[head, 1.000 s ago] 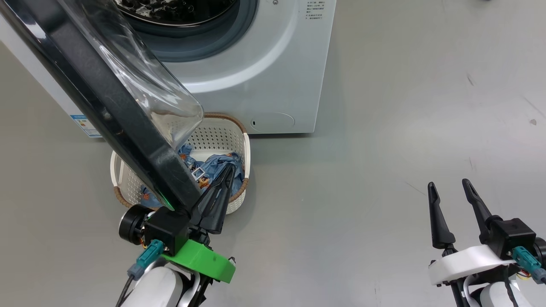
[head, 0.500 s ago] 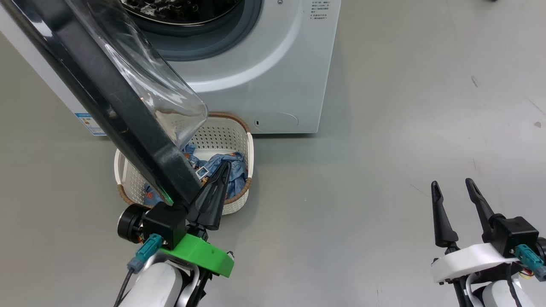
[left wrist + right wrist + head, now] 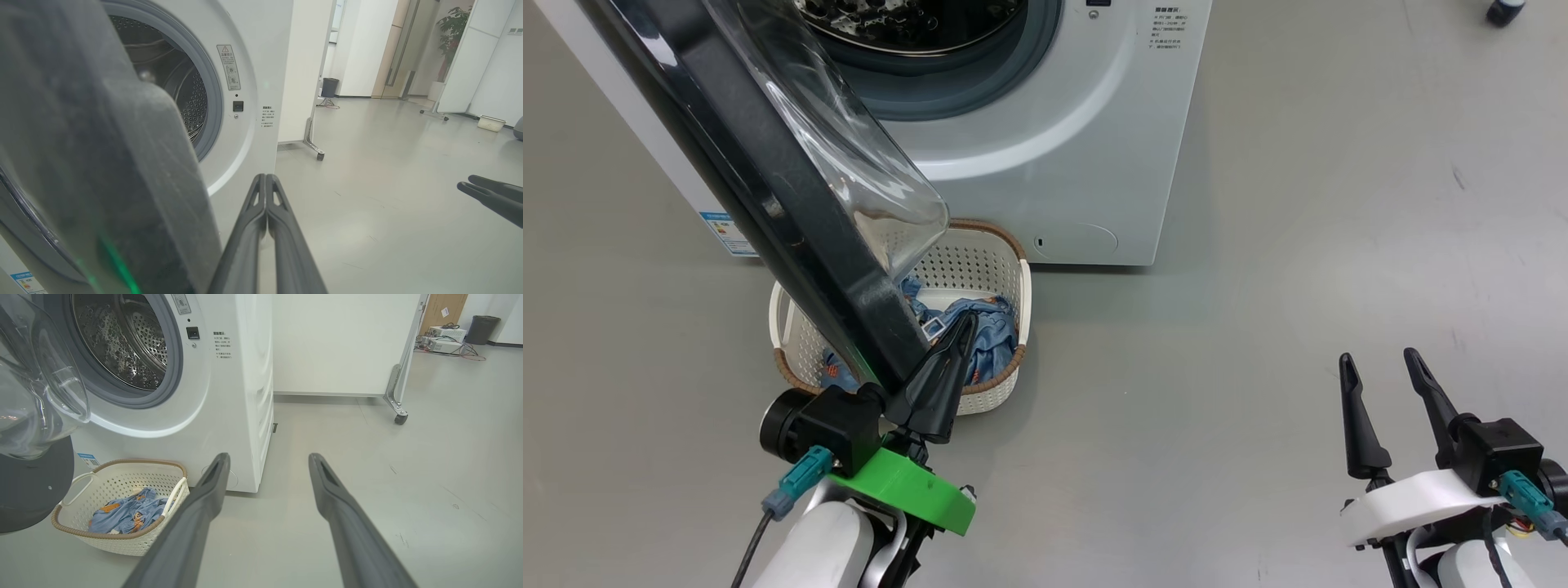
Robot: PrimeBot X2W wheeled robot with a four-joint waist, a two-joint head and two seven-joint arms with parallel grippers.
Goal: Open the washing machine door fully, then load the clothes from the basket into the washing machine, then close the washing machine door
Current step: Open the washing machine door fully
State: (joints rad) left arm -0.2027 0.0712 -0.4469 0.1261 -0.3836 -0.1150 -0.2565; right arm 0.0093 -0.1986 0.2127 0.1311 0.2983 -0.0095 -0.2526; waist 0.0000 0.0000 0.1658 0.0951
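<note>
Nearest the robot, the left pincer (image 3: 965, 328) has its two fingers pressed together with nothing between them. They lie along the inner face of the door (image 3: 792, 220) at its free edge, seemingly touching it near their roots. Used this way they look like a blunt pushing bar, meant to swing the door wider rather than to grip it. The right pincer (image 3: 1378, 359) hangs well apart over bare floor (image 3: 1258, 286). Its fingers are spread and empty, probably kept clear of the door's sweep and ready for the laundry. The door is seen nearly edge-on, and its long axis runs from the upper left of the head view down to the left pincer. Its free edge points at the robot and its hinged edge meets the machine's left side. Its glass bowl (image 3: 858, 163) bulges to the right and hangs above the basket (image 3: 1023, 298). Standing roughly square to the machine's front, it looks only partly open. The basket sits on the floor just in front of the washing machine (image 3: 1054, 147), partly under the door. The clothes (image 3: 990, 336) lie crumpled in its bottom. Set there, they are a short lift from the open drum (image 3: 907, 16) behind and above.
</note>
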